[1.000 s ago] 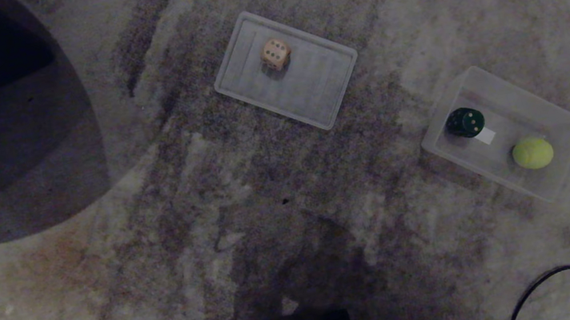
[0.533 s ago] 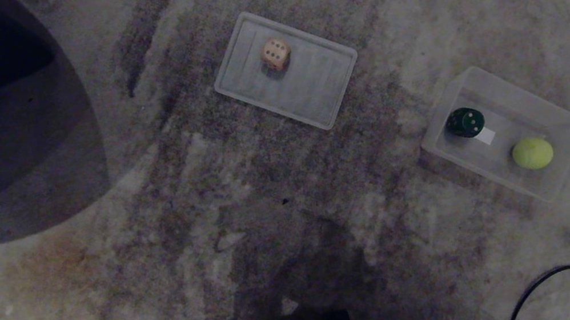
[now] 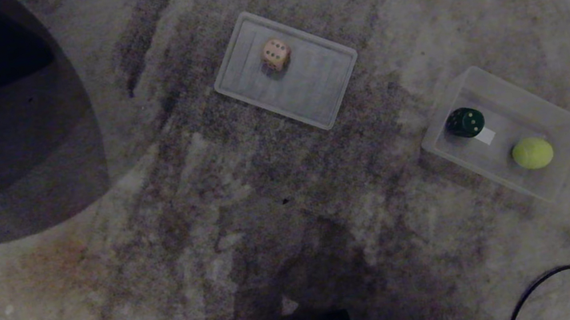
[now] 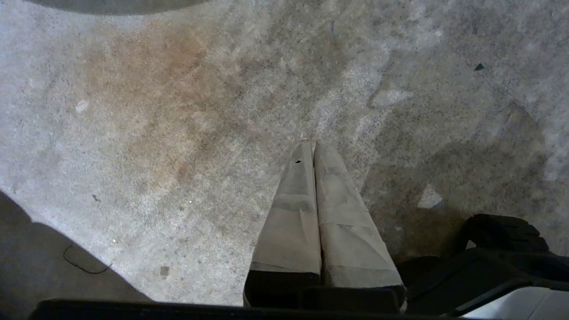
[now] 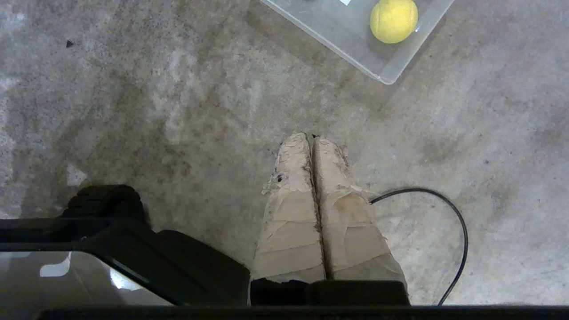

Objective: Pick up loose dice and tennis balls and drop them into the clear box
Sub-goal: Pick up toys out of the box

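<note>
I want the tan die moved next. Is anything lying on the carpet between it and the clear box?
Nothing visible does. The tan die sits on the flat ribbed panel; only bare carpet separates that panel from the clear box.

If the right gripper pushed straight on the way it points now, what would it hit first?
Probably just bare carpet. The right gripper, shut and empty, points down at it; the clear box with its tennis ball lies off to one side, though depth is uncertain.

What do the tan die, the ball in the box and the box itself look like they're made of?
Tan die: likely wood or matte plastic, dull pale faces with dark pips. Tennis ball: fuzzy felt, matte yellow-green with no shine. Clear box: transparent plastic, probably rigid; the carpet shows through its walls.
</note>
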You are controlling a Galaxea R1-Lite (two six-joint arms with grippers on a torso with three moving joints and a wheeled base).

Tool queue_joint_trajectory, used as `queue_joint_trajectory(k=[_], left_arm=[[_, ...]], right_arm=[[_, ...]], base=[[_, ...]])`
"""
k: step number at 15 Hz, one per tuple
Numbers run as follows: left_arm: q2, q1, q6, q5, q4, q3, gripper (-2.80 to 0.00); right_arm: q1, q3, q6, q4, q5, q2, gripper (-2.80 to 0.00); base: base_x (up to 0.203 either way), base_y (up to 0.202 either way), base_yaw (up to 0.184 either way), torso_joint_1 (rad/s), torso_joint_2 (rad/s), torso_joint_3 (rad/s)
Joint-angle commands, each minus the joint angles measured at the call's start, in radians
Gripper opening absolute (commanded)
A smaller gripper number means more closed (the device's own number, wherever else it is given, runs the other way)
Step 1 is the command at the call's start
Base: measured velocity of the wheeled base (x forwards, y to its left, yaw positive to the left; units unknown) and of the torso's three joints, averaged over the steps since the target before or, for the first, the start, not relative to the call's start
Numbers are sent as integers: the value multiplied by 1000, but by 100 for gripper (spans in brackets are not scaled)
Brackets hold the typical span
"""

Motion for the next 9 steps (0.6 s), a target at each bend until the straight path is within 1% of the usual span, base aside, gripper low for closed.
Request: queue_joint_trajectory(k=[1,3,9], left_arm=[[1,0,-4,1,0,2,-280],[1,0,-4,1,-2,2,-280],[1,0,-2,0,0,2,-280]], right_arm=[[0,0,-2,0,0,2,-280],[0,0,-3,-1,2,2,-280],[0,0,-7,0,3,2,-280]], base=[[0,0,0,0,0,0],[0,0,0,0,5,73],[0,0,0,1,4,194]])
